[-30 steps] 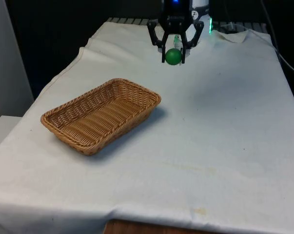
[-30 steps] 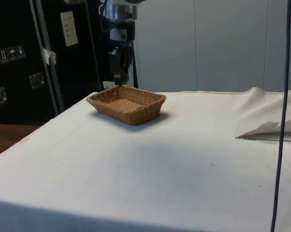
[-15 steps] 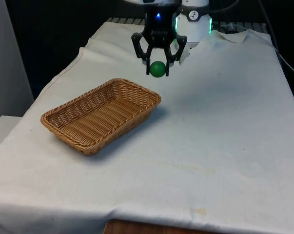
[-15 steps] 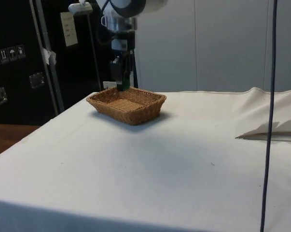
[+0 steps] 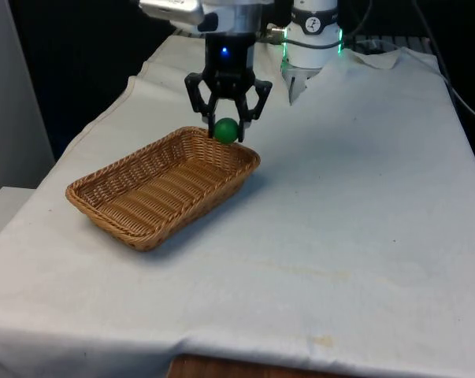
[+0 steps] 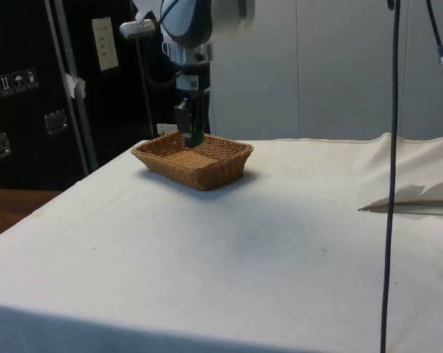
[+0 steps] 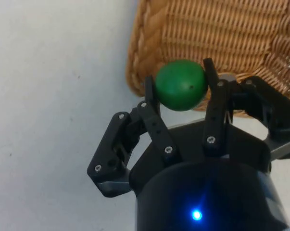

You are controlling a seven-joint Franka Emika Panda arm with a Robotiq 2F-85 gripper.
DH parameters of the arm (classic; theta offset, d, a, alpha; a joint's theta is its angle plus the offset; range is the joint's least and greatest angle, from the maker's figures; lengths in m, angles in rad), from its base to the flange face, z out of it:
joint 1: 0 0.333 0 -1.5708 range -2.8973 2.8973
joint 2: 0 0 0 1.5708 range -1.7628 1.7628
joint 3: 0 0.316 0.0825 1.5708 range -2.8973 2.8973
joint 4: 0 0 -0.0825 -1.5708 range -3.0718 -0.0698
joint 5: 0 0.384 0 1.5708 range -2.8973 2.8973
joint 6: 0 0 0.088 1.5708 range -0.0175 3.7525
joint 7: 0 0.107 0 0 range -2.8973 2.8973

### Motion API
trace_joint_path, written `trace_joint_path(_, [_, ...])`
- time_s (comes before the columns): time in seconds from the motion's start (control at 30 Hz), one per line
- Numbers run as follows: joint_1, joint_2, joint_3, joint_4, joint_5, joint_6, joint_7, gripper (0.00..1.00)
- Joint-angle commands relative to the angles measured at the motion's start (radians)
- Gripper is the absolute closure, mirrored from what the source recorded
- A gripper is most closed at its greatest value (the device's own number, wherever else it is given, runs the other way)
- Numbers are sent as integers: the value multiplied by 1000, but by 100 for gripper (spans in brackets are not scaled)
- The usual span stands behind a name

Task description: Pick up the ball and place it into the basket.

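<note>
Wrist view: gripper [image 7: 179, 86] clamping green ball [image 7: 180, 84] over basket [image 7: 217, 33] corner rim; early release risks bounce onto bench [image 5: 363, 205].

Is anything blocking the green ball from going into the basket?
Nothing visible does. The gripper holds the green ball in the air over the far corner of the basket, whose top is open and uncovered.

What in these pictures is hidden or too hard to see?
- Side view: the ball is mostly covered by the tool.
- Wrist view: the tool covers part of the basket, and the picture's edge cuts the basket off.
- Front view: the near wall hides part of the basket's floor.
</note>
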Motion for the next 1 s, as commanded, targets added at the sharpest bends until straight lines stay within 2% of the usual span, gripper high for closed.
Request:
trace_joint_path(0.0, [-11, -1, 10, 2, 9, 5, -10, 97])
trace_joint_path(0.03, [0, 7, -4, 4, 5, 0, -5, 97])
trace_joint_path(0.07, [-12, 12, 3, 10, 17, 4, -17, 97])
trace_joint_path(0.23, [-20, 48, -15, 34, 33, 4, -32, 97])
trace_joint_path(0.27, [-6, 42, -23, 27, 20, 0, -19, 97])
trace_joint_path(0.3, [-22, 54, -17, 38, 34, 4, -33, 97])
trace_joint_path(0.47, [-35, 88, -24, 58, 49, 6, -46, 97])
trace_joint_path(0.53, [-40, 115, -32, 70, 77, 9, -67, 97])
trace_joint_path(0.57, [-24, 110, -46, 63, 64, 1, -55, 97])
trace_joint_path(0.6, [-42, 126, -34, 73, 89, 11, -76, 97])
trace_joint_path(0.87, [-48, 209, -47, 96, 200, 24, -146, 97])
trace_joint_path(0.9, [-47, 216, -48, 98, 212, 24, -152, 97])
trace_joint_path(0.93, [-36, 217, -60, 95, 205, 17, -145, 97])
trace_joint_path(0.97, [-46, 221, -50, 100, 220, 22, -157, 97])
